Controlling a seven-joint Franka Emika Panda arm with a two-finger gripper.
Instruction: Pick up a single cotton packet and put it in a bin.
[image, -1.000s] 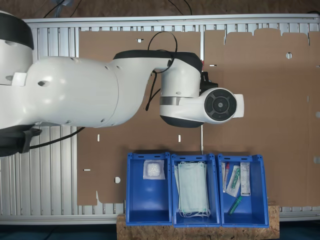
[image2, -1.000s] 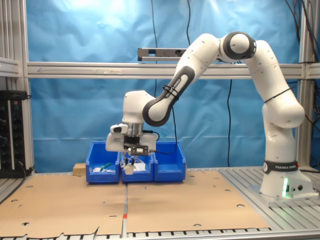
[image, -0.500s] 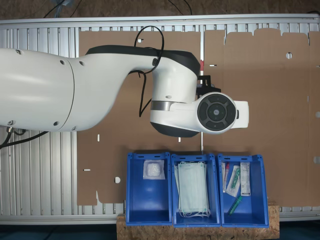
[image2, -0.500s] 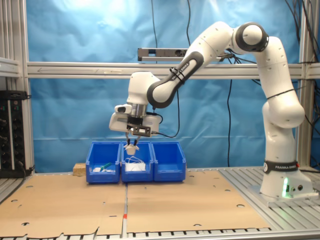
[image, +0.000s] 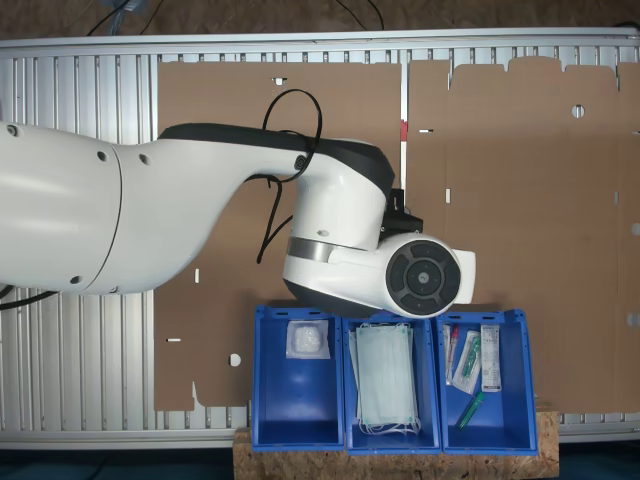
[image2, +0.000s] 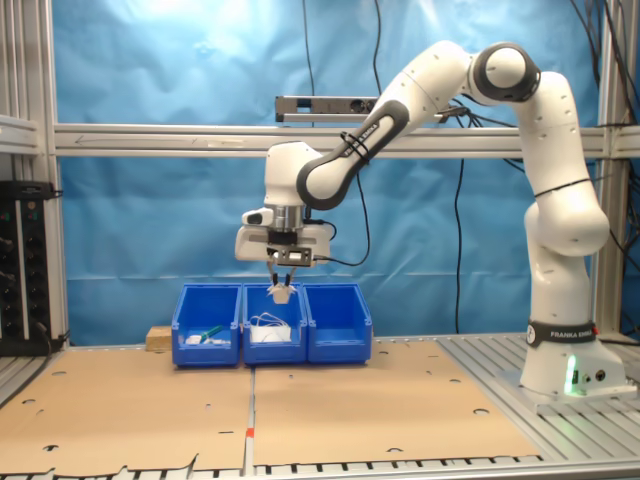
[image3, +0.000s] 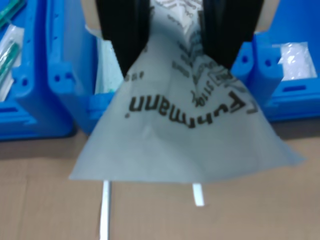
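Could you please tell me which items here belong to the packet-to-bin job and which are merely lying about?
Belonging to the job:
- cotton packet, pinched between the fingers
- gripper
- three blue bins

Lying about:
- pale green face masks in the middle bin
- bagged cotton in an end bin
- cardboard sheets

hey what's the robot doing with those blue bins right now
The robot arm is holding a small white paper packet pinched in its hand, up in the air just short of the row of three blue bins. In the second exterior view it hangs in front of the middle bin. One bin has pale green face masks, another a small white packet, and the third holds assorted wrapped items. Nothing has been dropped yet.
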